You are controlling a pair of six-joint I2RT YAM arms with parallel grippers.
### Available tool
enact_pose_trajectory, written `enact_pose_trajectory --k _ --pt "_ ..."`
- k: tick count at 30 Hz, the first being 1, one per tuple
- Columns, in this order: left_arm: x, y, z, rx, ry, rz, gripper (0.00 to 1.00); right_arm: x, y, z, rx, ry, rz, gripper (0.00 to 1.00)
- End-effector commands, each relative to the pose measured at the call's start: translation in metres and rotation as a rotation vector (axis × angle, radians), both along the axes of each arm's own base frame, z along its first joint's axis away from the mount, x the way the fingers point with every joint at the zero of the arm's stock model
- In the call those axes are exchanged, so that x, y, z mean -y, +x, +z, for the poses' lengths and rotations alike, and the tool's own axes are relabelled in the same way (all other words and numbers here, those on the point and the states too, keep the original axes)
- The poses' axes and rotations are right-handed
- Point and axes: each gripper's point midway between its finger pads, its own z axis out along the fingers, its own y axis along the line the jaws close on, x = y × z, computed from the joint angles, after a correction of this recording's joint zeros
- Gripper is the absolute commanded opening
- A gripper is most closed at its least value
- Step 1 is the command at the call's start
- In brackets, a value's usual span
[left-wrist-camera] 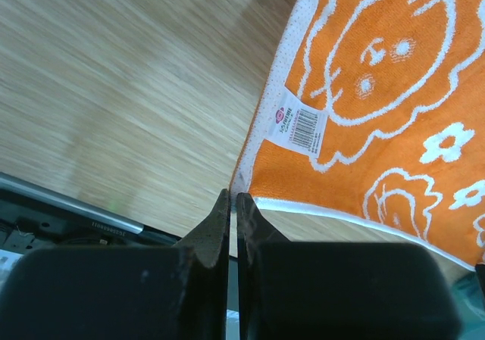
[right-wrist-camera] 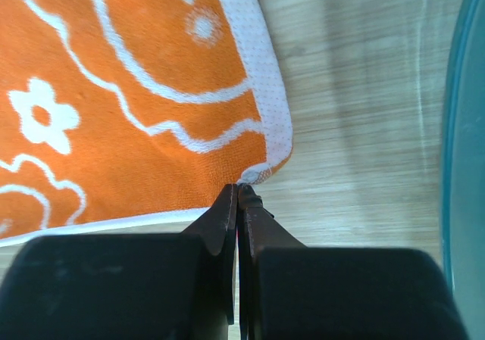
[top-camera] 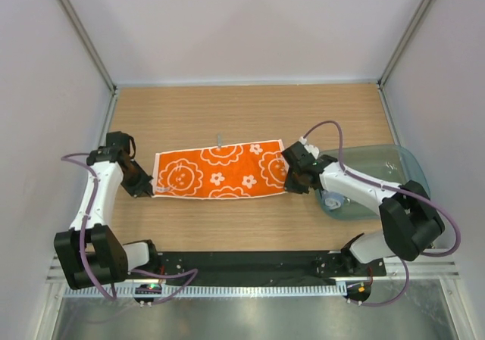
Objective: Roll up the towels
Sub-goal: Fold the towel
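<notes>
An orange towel (top-camera: 219,172) with white flower and lion prints lies spread flat on the wooden table. My left gripper (top-camera: 148,189) is shut on the towel's near-left corner; in the left wrist view the gripper (left-wrist-camera: 233,196) pinches the white hem of the towel (left-wrist-camera: 379,113) beside its label (left-wrist-camera: 300,130). My right gripper (top-camera: 289,185) is shut on the near-right corner; in the right wrist view the gripper (right-wrist-camera: 239,190) nips the curled corner of the towel (right-wrist-camera: 129,120).
A translucent green bin (top-camera: 383,177) stands at the right, beneath my right arm; its rim shows in the right wrist view (right-wrist-camera: 464,128). A small grey object (top-camera: 218,138) sits at the towel's far edge. White walls enclose the table.
</notes>
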Motion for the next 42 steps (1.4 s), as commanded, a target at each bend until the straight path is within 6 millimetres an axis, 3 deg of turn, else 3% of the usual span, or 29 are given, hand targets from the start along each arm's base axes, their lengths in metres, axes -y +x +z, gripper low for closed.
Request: enact_pose_trajectory --k 1,11,20,27,32,42 --pt "-0.006 0.013 0.012 0.062 0.020 -0.021 0.00 -0.004 0.015 0.030 0.081 0.001 0.010 0.01" --pt "-0.012 0.028 0.015 0.083 0.046 -0.042 0.00 -0.014 0.033 0.038 0.083 -0.029 0.037 0.01" --pt "-0.022 0.063 0.035 0.133 0.077 -0.034 0.00 -0.022 0.070 0.052 0.110 -0.108 0.055 0.01" --pt "-0.027 0.091 0.039 0.154 0.077 -0.020 0.00 -0.022 0.099 0.063 0.127 -0.144 0.064 0.01" --pt "-0.029 0.108 0.027 0.113 0.064 -0.019 0.00 -0.027 0.120 0.073 0.141 -0.142 0.077 0.01" --pt "-0.035 0.137 0.002 0.058 0.057 -0.013 0.00 -0.034 0.155 0.065 0.121 -0.138 0.088 0.01"
